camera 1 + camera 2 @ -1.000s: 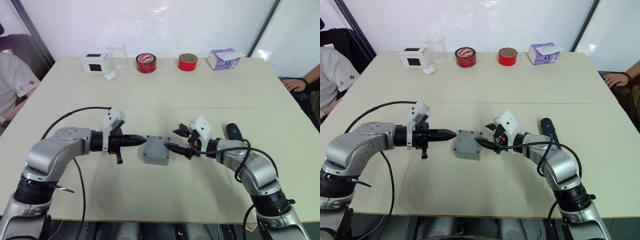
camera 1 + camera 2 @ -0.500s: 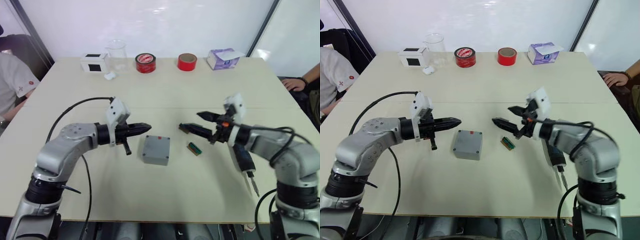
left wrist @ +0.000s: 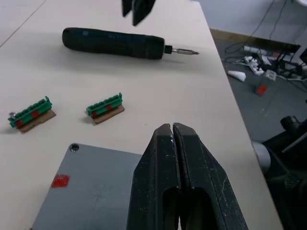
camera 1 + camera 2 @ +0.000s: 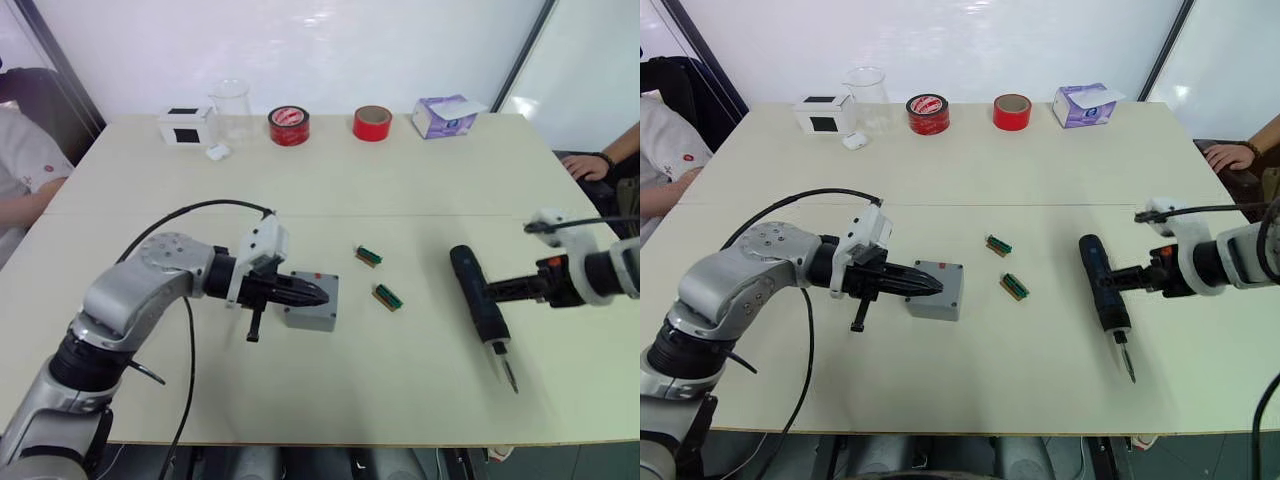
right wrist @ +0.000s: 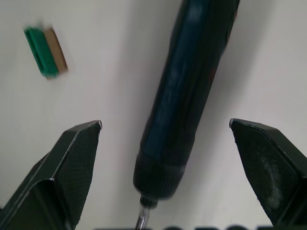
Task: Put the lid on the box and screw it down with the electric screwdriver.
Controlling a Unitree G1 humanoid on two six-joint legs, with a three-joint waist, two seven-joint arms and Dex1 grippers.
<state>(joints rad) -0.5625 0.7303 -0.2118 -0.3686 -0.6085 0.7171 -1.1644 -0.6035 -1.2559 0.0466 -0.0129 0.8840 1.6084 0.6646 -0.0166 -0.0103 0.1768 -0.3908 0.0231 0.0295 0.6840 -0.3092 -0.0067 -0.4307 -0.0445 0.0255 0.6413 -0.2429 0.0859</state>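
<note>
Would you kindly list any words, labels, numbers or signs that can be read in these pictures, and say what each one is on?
No text can be read.
Lid: a small red mark, no legible characters.
Red tape roll: white print on top, too small to read.
Purple tissue box: print too blurred to read.
Electric screwdriver: no legible marking.

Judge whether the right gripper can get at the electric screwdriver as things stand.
Probably yes. The right gripper is open, its fingers either side of the electric screwdriver, which lies flat on the table with nothing between them.
</note>
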